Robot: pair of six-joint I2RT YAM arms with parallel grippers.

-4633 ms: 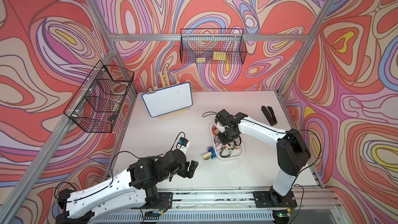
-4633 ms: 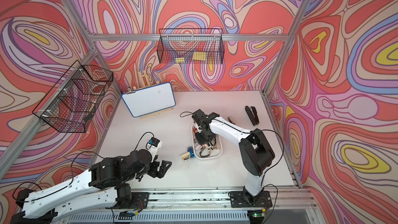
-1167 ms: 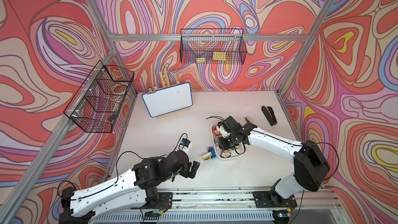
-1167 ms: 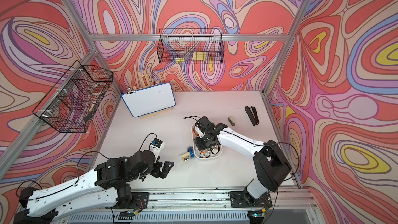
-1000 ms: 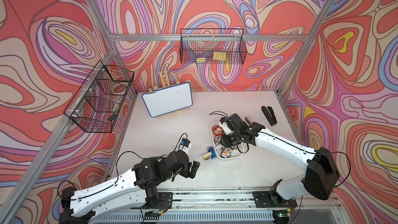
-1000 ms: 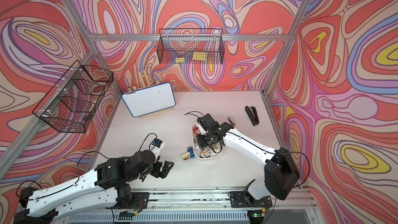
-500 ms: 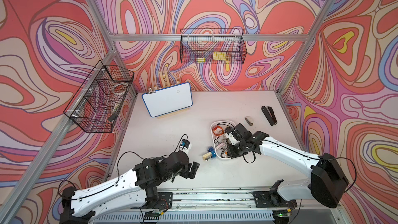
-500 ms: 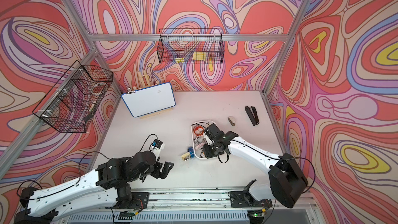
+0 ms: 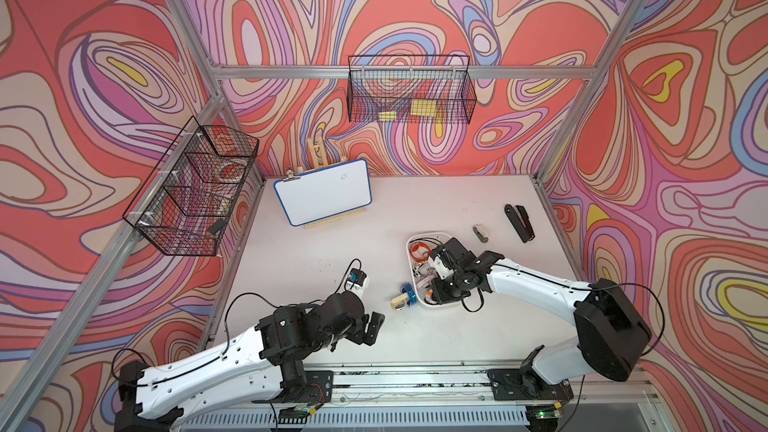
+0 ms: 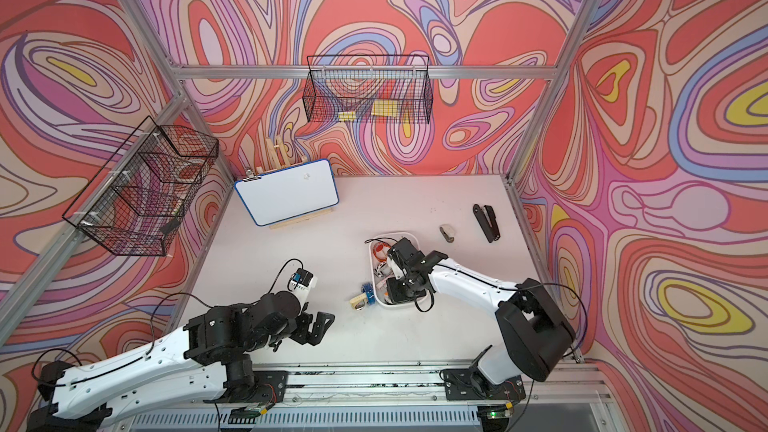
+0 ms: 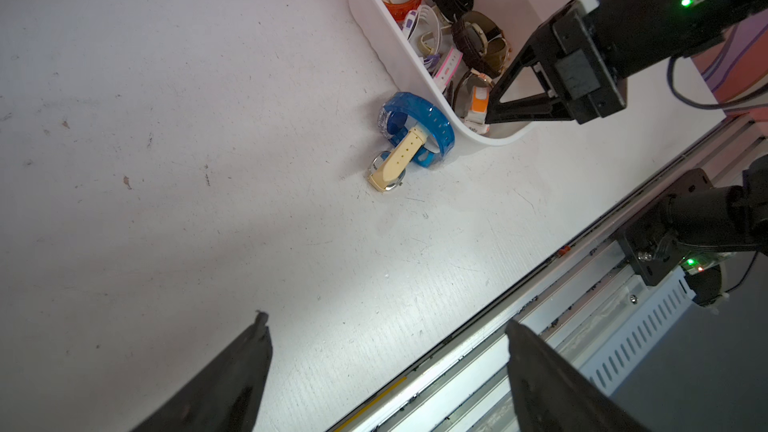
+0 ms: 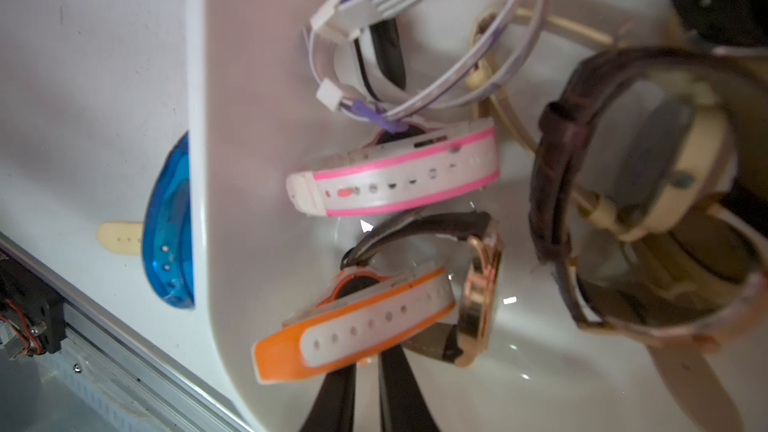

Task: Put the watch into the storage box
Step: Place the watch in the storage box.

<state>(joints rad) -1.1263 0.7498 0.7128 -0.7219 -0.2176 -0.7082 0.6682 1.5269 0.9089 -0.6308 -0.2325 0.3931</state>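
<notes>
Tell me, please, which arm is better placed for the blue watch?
Probably left: the left gripper, jaws open, faces the blue watch over bare table; the right gripper is inside the storage box.

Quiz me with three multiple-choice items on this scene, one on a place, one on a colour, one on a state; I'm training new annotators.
1. The blue watch lies:
A) inside the storage box
B) on the table beside the box
C) in the left gripper

2. The other watch on the table has a strap that is:
A) cream
B) black
C) green

3. The left gripper's jaws are:
A) shut on a strap
B) wide open, empty
C) shut, empty

Answers:
1 B, it rests outside the box's wall.
2 A, the strap is pale cream.
3 B, the left wrist view shows the jaws far apart with nothing between them.
</notes>
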